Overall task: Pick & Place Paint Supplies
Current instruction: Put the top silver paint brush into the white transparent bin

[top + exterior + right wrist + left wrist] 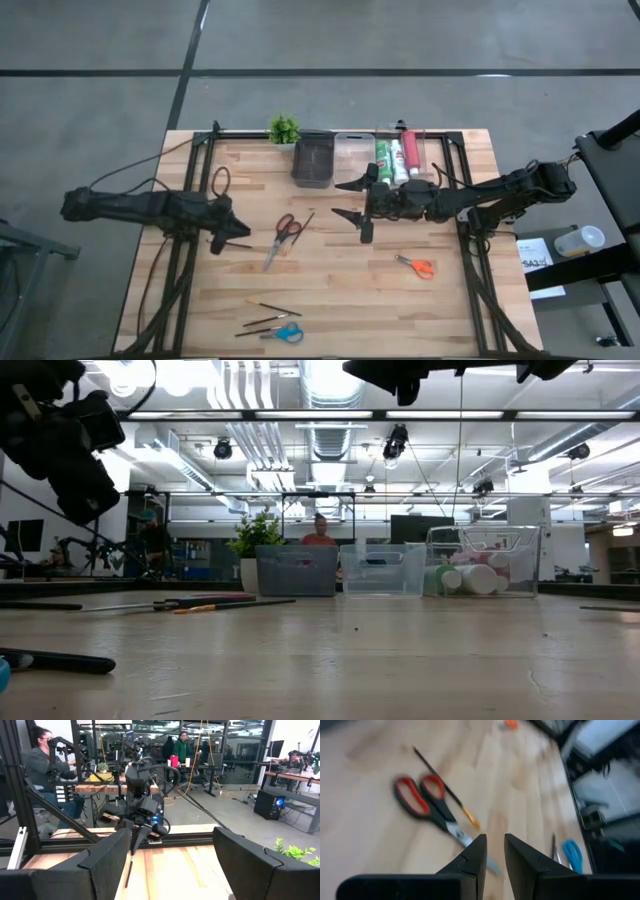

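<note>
Red-handled scissors (284, 235) (425, 802) lie on the wooden table beside a thin dark brush (305, 222) (442, 787). Orange-handled scissors (415, 266) lie to the right. Blue-handled scissors (285, 333) (571, 854) and three brushes (270, 310) lie near the front edge. Green, white and red paint tubes (397, 157) lie in the far right clear bin (418, 140). My left gripper (243, 236) (495, 840) hovers left of the red scissors, tilted down, its fingers a narrow gap apart with nothing between. My right gripper (347, 200) (172, 845) stands wide open, high above the table's middle.
A dark bin (312, 160) and a clear bin (353, 158) stand at the far edge beside the tube bin, and a small potted plant (284, 128) stands to their left. Black frame rails (205, 170) run along the table's sides. People sit at desks beyond the table.
</note>
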You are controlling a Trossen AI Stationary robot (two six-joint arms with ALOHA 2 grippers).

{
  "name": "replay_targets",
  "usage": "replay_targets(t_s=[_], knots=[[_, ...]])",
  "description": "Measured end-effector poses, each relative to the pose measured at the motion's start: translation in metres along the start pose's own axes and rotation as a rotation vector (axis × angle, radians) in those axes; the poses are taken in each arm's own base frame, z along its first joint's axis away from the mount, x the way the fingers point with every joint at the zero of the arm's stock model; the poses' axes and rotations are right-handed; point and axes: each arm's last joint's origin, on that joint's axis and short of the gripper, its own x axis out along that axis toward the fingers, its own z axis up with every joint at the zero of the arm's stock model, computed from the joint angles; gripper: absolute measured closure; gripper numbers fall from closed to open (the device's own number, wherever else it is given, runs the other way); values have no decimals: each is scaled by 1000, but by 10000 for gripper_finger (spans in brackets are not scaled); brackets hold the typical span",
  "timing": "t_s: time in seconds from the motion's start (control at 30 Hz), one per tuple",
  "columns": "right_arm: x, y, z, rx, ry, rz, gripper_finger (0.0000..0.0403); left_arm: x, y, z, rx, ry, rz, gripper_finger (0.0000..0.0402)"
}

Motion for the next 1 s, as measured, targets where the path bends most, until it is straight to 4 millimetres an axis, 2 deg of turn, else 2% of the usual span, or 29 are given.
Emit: replay_targets(t_s=[0.33,0.6,0.8,1.0], knots=[[0,0,0,1,0,0,115,15,-12,18,-171,274,132,325],[0,0,0,1,1,0,115,44,-22,38,-247,425,245,325],[0,0,0,1,1,0,115,54,-22,37,-259,683,362,325],[0,0,0,1,1,0,115,62,-19,34,-188,779,386,325]])
